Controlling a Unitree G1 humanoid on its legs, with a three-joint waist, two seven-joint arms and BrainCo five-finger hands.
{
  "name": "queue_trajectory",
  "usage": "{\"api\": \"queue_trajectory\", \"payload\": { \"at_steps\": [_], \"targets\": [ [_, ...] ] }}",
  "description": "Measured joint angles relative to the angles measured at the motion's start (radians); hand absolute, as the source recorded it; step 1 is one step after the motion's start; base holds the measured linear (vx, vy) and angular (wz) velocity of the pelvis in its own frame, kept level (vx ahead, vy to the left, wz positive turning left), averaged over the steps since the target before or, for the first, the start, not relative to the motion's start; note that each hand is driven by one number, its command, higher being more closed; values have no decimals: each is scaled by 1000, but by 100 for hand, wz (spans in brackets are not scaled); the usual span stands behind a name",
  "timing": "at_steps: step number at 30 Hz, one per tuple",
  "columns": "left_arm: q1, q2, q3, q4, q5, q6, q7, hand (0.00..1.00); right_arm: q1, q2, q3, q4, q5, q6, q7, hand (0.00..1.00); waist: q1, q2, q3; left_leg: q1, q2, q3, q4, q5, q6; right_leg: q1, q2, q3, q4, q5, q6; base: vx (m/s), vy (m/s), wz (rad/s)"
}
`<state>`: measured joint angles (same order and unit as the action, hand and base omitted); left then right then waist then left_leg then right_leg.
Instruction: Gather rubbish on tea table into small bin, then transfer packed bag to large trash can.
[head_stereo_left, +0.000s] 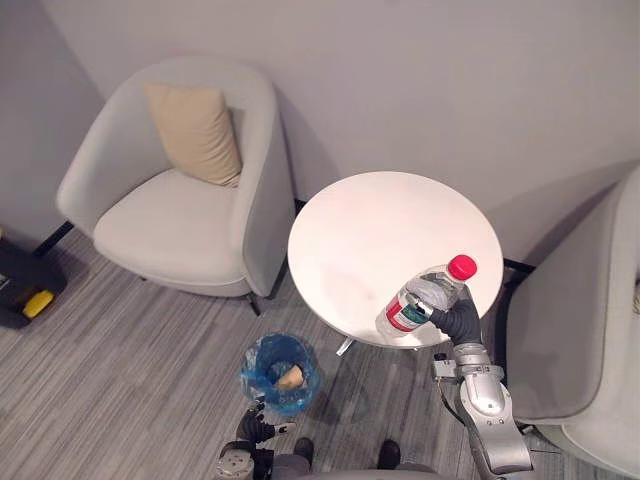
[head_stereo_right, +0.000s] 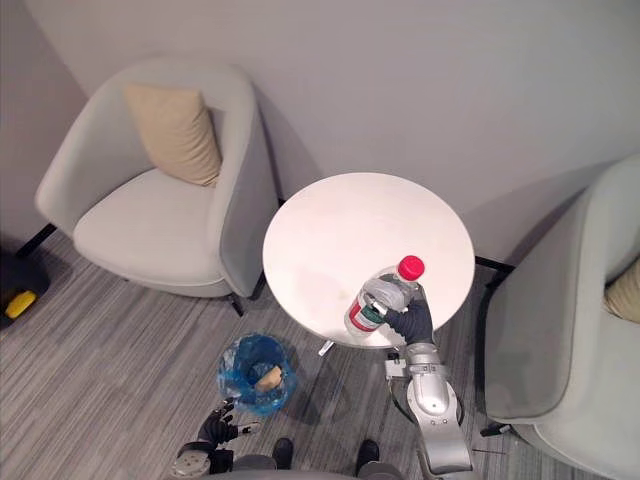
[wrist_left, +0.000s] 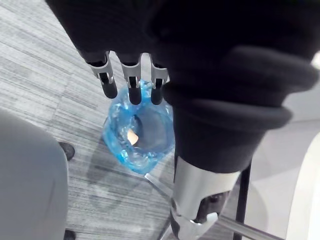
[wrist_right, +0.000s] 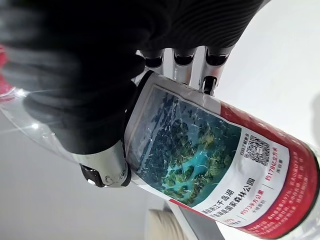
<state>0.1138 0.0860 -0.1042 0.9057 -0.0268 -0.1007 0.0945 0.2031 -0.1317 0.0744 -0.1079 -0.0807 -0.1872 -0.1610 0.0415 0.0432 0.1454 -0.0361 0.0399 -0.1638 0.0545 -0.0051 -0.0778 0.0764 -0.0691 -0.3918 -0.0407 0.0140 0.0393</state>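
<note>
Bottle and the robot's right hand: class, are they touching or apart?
Touching. The right wrist view shows the right hand curled round the bottle, fingers and thumb against its label.

Grey floor (head_stereo_left: 130, 370) carries round white table (head_stereo_left: 360, 240), blue-bagged bin (head_stereo_left: 251, 373), armchair (head_stereo_left: 180, 215).

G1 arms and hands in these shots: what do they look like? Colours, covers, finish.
Right arm is silver-grey metal in jointed segments. Right hand and left hand each wear a dark ribbed cover over back and wrist. Fingers are silver with dark tips. No markings that I can see.
</note>
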Motion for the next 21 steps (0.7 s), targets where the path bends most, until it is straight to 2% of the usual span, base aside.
{"api": "queue_trajectory", "payload": {
  "at_steps": [1, 2, 3, 6, 8, 9, 11, 12, 14, 15, 17, 19, 20, 21],
  "targets": [
    [-2, 1, -1, 1, 0, 1, 0, 0, 0, -2, 1, 2, -3, 0, -7, 100, -1, -1, 1, -11, -5, 45, 0, 26, 11, -3, -15, -27, 23, -20, -7, -98, 28, 98],
    [-5, -2, -2, 8, 1, 0, 2, 0, -1, -3, 0, 2, -5, -1, -15, 100, -2, -3, 2, -23, -7, 148, -3, 41, 50, -7, -35, -70, 49, -39, -8, -107, 54, 105],
    [-9, -9, -2, 18, 2, 2, 5, 0, -2, -9, -6, 3, -8, -1, -21, 100, -3, 14, -5, -40, 14, 315, 14, 0, 118, -14, -36, -112, 75, -57, -9, -92, 64, 102],
    [-13, -10, -4, 29, 2, 2, 16, 0, -13, -20, -9, 7, -13, 1, -40, 100, -4, 15, -5, -44, 52, 467, 24, -15, 134, -14, -58, -157, 116, -94, 19, 13, 35, 67],
    [-17, -13, -3, 29, 2, 2, 20, 0, -23, -27, -8, 7, -27, 1, -48, 100, 3, 25, -6, -47, 51, 464, 32, -6, 122, -19, -65, -155, 145, -107, 28, 52, 28, 27],
    [-17, -11, -2, 28, 2, 1, 20, 0, -28, -26, -8, 7, -38, 1, -54, 100, 2, 21, -4, -46, 45, 461, 31, 2, 104, -26, -72, -154, 166, -111, 26, 62, 52, 4],
    [-22, -2, -3, 28, 2, -1, 21, 0, -42, -25, -8, 8, -49, 2, -55, 100, -1, 8, 5, -44, 35, 462, 33, 3, 103, -39, -87, -145, 188, -116, 34, 87, 59, -3],
    [-26, 3, -3, 29, 4, -1, 21, 0, -48, -24, -9, 8, -51, 3, -56, 100, 0, -3, 12, -41, 27, 462, 38, -4, 103, -58, -108, -138, 233, -138, 41, 127, 72, -6],
    [-36, 13, -3, 27, 18, -5, 21, 0, -52, -23, -9, 9, -57, 4, -58, 100, -3, -25, 28, -54, 12, 465, 93, -44, 104, -98, -158, -120, 348, -195, 50, 106, 63, -4],
    [-46, 21, -4, 27, 23, -5, 20, 0, -57, -23, -8, 12, -59, 8, -58, 100, -5, -38, 41, -65, 6, 469, 148, -84, 108, -118, -192, -99, 428, -231, 58, 33, 26, 1],
    [-54, 27, -5, 27, 26, -5, 20, 0, -71, -24, -7, 26, -69, 16, -57, 100, -12, -47, 54, -89, 6, 466, 238, -140, 111, -151, -227, -55, 537, -258, 57, 48, 31, 7],
    [-54, 36, -10, 24, 26, -6, 20, 0, -92, -24, 1, 48, -80, 23, -56, 100, -29, -57, 64, -90, -7, 445, 277, -171, 118, -189, -239, 42, 643, -258, 41, 82, 58, 29],
    [-53, 40, -13, 16, 28, -5, 21, 0, -87, -26, 1, 48, -81, 23, -54, 100, -39, -61, 67, -81, -22, 414, 274, -175, 124, -209, -235, 104, 706, -247, -26, 102, 58, 55],
    [-53, 38, -15, 13, 28, -4, 21, 0, -87, -29, 1, 49, -84, 23, -53, 100, -46, -57, 72, -74, -22, 394, 270, -177, 127, -228, -221, 143, 729, -274, -50, 107, 21, 80]
  ]
}}
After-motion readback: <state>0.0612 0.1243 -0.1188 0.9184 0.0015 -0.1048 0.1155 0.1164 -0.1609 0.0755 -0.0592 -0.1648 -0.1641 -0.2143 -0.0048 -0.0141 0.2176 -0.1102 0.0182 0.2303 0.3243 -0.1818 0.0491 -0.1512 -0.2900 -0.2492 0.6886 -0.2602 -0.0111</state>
